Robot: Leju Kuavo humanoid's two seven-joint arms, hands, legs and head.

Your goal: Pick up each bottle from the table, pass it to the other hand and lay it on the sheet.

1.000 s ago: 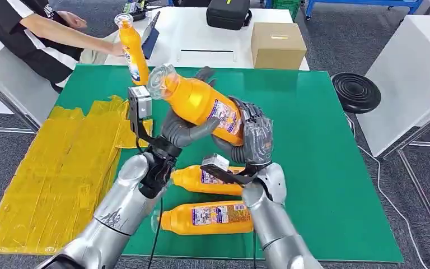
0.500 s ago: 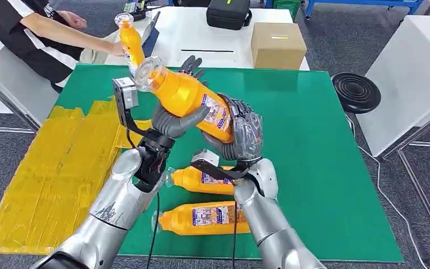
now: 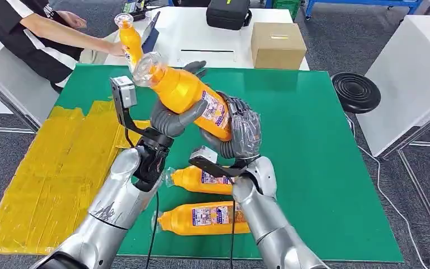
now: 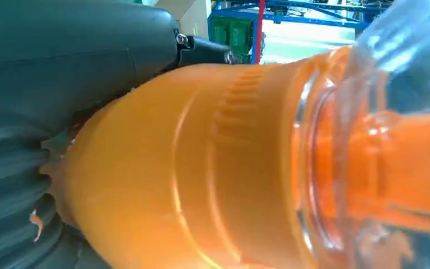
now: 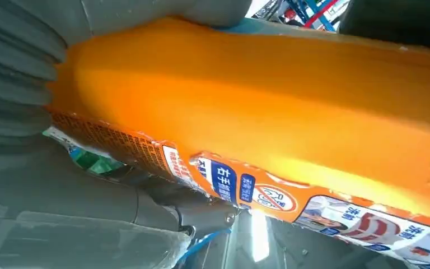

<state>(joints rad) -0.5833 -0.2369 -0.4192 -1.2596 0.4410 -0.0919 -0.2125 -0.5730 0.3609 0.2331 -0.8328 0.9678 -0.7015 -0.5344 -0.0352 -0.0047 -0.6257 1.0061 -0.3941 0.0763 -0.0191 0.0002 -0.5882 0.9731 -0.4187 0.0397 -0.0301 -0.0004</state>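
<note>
An orange bottle (image 3: 183,92) with a clear cap is held tilted above the green table (image 3: 325,168), cap pointing to the far left. My left hand (image 3: 171,120) grips its middle, thumb across the front. My right hand (image 3: 242,133) grips its base end. In the left wrist view the bottle (image 4: 201,168) lies against my left hand (image 4: 61,56); in the right wrist view its labelled body (image 5: 269,112) lies in my right hand (image 5: 33,168). Two more orange bottles (image 3: 204,180) (image 3: 201,217) lie on the table under my arms. The yellow sheet (image 3: 50,168) lies to the left.
A person (image 3: 39,28) is at the far left, and another orange bottle (image 3: 130,45) stands upright at the table's far edge. Behind it, a white table carries a cardboard box (image 3: 277,45) and a black bag (image 3: 228,12). A black stool (image 3: 356,91) stands to the right.
Both hands have carried the bottle a little to the left and away from me. The two bottles on the table have not moved.
</note>
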